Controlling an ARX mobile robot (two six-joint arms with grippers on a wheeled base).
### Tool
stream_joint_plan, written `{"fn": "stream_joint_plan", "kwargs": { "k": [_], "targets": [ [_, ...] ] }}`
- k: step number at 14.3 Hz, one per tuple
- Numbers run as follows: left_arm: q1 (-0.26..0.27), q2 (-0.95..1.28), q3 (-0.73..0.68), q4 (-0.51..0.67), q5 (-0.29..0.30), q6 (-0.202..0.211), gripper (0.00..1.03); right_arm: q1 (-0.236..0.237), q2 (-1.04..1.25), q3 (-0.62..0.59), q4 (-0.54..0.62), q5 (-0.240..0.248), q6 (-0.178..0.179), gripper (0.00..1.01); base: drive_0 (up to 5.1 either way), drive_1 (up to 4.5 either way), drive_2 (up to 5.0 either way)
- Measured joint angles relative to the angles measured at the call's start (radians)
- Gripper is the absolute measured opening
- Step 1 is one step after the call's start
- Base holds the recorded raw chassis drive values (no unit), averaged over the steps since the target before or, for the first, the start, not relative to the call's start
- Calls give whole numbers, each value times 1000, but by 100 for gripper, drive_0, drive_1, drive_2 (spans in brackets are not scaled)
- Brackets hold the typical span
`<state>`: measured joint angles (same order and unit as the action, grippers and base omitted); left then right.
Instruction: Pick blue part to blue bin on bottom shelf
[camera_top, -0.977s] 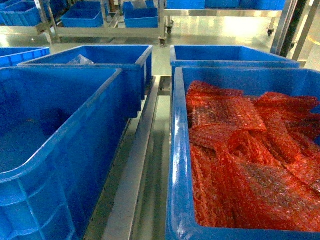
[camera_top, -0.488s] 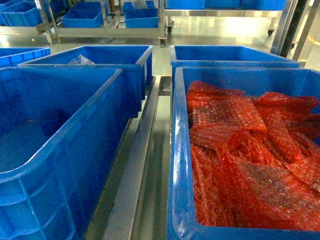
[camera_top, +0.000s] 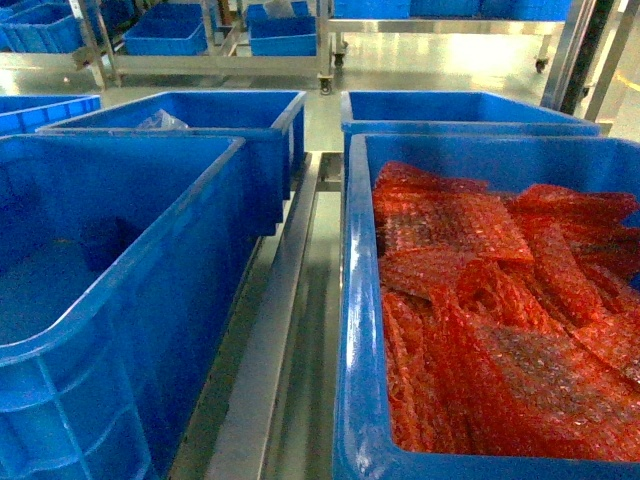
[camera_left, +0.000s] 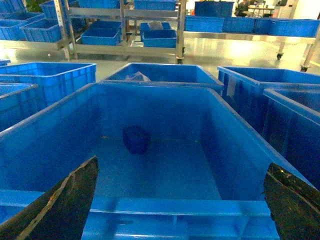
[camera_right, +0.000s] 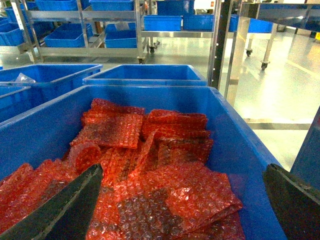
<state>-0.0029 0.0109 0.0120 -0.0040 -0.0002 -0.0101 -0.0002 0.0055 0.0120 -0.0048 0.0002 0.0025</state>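
Head view: your blue part (camera_top: 103, 243) sits on the floor of the big left bin (camera_top: 130, 290), alone; red bubble wrap (camera_top: 500, 320) fills the bin beside it.
Left wrist view: left gripper (camera_left: 180, 200) hangs above that bin's near rim, jaws spread wide, holding nothing, lined up on the part (camera_left: 136, 139).
Right wrist view: right gripper (camera_right: 182, 202) hovers over the wrap, jaws likewise apart and bare.

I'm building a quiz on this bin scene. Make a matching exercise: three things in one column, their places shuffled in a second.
Things:
1. blue part
2. red bubble wrap
3. clear plastic bag

Places:
A. fills the near right bin
B. in the far left bin
C. on the floor of the near left bin

Pairs: 1-C, 2-A, 3-B
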Motion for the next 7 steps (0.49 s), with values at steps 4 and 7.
{"fn": "stream_joint_plan", "kwargs": {
  "k": [4, 7],
  "targets": [
    [0, 0, 0, 0, 0, 0, 98, 0, 0, 0, 0, 0, 0, 98, 0, 0, 0],
    [0, 0, 0, 0, 0, 0, 98, 0, 0, 0, 0, 0, 0, 98, 0, 0, 0]
  ]
}}
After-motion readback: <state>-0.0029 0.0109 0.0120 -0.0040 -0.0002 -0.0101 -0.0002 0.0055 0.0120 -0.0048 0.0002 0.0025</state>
